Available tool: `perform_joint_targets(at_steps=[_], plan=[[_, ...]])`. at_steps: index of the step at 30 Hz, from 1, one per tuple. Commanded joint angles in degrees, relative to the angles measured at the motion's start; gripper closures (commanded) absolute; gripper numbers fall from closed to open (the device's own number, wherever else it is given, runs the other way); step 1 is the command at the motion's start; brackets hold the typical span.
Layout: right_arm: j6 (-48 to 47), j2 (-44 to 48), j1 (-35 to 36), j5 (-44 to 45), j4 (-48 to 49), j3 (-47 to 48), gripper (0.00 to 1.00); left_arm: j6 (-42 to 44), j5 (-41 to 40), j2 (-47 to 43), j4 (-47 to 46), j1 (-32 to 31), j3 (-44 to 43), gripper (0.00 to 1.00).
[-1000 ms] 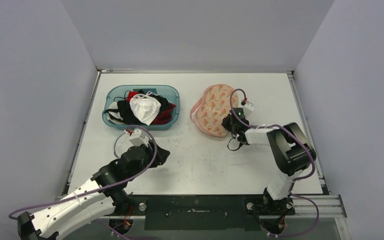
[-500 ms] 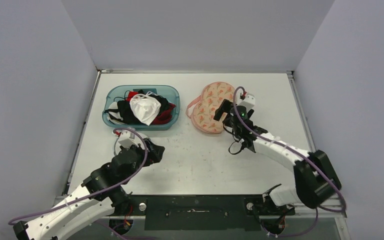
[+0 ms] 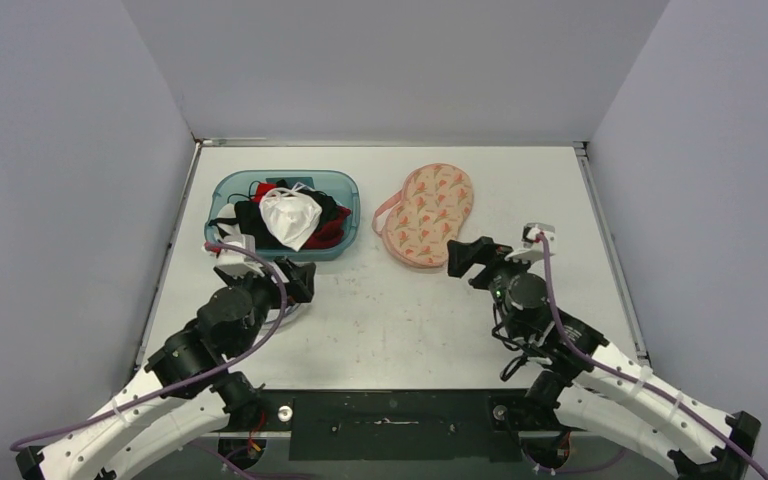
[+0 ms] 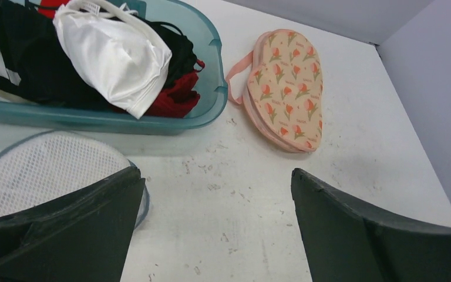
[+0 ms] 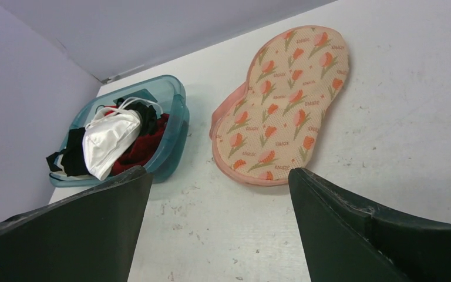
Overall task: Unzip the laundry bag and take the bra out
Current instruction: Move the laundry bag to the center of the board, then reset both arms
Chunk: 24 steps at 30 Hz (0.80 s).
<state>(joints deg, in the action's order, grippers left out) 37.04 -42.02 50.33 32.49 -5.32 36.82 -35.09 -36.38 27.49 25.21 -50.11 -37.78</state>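
1. The laundry bag (image 3: 428, 217) is a flat, peanut-shaped pouch, peach with a red tulip print. It lies on the table (image 3: 400, 340) right of centre and towards the back, its long axis slanting from near-left to far-right.
2. A pink rim runs round the bag, and a pink loop (image 3: 384, 209) sticks out on its left side. The seam looks closed where it shows; the zip pull is too small to pick out.
3. The right gripper (image 3: 472, 258) hovers just beside the bag's near end, apart from it. In the right wrist view its two dark fingers (image 5: 352, 235) stand wide with only bare table and the bag (image 5: 282, 103) between them, so it is open and holds nothing.
4. Left of the bag, with a strip of table between them, sits a teal bin (image 3: 352, 205) heaped with garments. A white bra (image 3: 290, 218) is on top, with black and red pieces under and around it.
5. The left gripper (image 3: 298, 282) is just in front of the bin's near right corner. In the left wrist view its fingers (image 4: 88, 223) are spread wide and grip nothing.
6. Under the left finger in that view lies a round white mesh disc (image 4: 41, 167) with a blue edge, flat on the table against the bin's near wall (image 4: 94, 120).
7. The bag (image 4: 286, 88) shows to the right of the bin in the same view.
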Motion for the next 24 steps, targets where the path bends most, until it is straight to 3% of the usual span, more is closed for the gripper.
perform_joint_targets(at_steps=[1,4,7,12,17,19,22,24], plan=[[-1.0,7.2,0.4,0.4,4.7,-4.3,0.1,12.2,-2.6,0.5,-10.7,0.2,-0.9,0.04],[-1.6,6.9,0.3,4.3,3.0,-2.7,0.1,14.5,-2.9,0.5,-11.9,0.1,-3.2,0.04],[-15.1,4.5,0.4,4.9,6.4,-0.9,0.1,14.3,-8.0,1.9,-11.1,0.2,-8.0,0.04],[-10.0,3.6,0.2,11.1,2.0,5.0,0.1,17.3,-6.2,6.3,-7.5,0.4,-15.2,0.04],[-13.4,6.7,0.3,16.2,6.8,0.6,0.1,15.9,-0.6,8.0,-6.0,0.9,-13.4,0.04],[-10.4,7.5,0.2,16.5,5.9,-0.3,0.1,13.7,2.5,9.6,-5.3,2.0,-12.4,0.04],[-8.0,7.0,0.2,15.7,3.6,-0.8,0.1,10.2,9.7,14.4,-2.5,5.3,-13.7,0.04],[-11.2,6.0,0.2,11.1,2.2,0.0,0.1,8.2,15.4,16.8,-1.3,7.8,-14.8,0.04]])
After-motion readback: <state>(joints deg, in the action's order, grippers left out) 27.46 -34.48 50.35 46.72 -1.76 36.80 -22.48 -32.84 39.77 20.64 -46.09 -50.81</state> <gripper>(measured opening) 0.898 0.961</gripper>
